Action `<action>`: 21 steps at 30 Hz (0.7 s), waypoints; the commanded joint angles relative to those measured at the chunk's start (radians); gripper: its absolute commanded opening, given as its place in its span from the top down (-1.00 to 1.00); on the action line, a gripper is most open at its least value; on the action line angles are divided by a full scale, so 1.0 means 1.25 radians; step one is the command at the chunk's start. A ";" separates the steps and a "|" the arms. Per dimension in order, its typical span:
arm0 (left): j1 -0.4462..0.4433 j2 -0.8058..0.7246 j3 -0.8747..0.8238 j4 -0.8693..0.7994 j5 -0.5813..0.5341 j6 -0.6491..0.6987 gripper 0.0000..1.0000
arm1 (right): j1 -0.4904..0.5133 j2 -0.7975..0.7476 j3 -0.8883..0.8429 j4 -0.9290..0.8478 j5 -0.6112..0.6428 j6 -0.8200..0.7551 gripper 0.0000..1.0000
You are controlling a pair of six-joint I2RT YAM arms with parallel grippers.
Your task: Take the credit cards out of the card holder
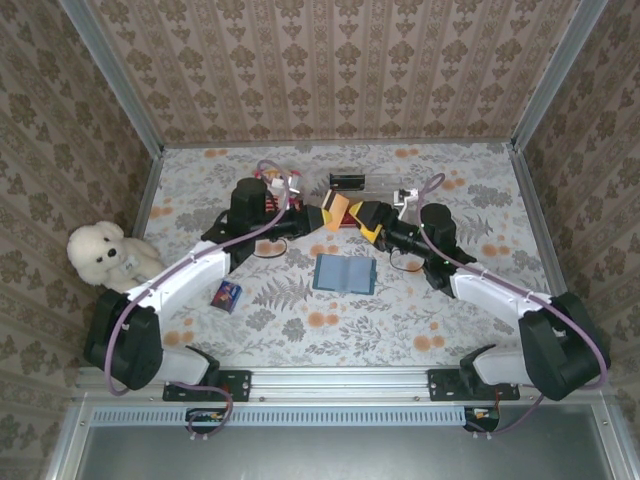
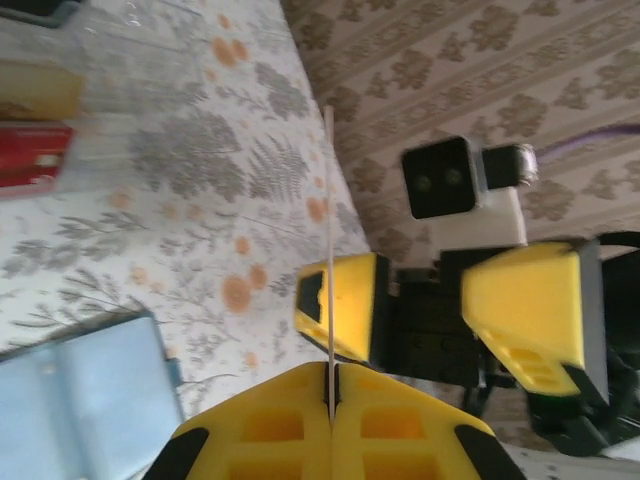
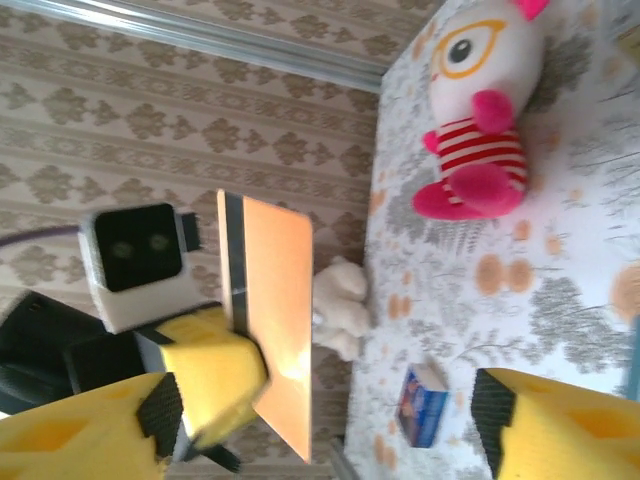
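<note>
Floral table: card holder lies open at centre. At its 12 o'clock the left gripper pinches the orange credit card; the right gripper stands wide. I would retract right straight back, clear of the card.

The back wall at 12 o'clock and the side walls at 9 and 3 are all papered beige, with brown floral medallions in vertical stripes. Aluminium posts stand in the far corners, at 11 and 1. The table has a pale cover printed with grey ferns and orange flowers. A metal rail runs along its edge at 6, with a grey panel below. The light is soft and even, the shadows faint.
</note>
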 commanded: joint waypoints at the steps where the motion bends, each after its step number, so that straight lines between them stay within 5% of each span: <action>1: 0.007 -0.008 0.080 -0.229 -0.109 0.286 1.00 | -0.004 -0.074 0.028 -0.242 0.078 -0.137 -0.69; 7: 0.017 0.086 0.224 -0.341 -0.187 0.553 1.00 | -0.028 -0.137 0.032 -0.456 0.179 -0.225 -0.98; 12: 0.032 0.203 0.358 -0.359 -0.183 0.686 1.00 | -0.060 -0.155 0.020 -0.515 0.181 -0.246 -1.00; 21: 0.073 0.408 0.578 -0.467 -0.059 0.974 1.00 | -0.087 -0.146 0.027 -0.568 0.167 -0.284 -1.00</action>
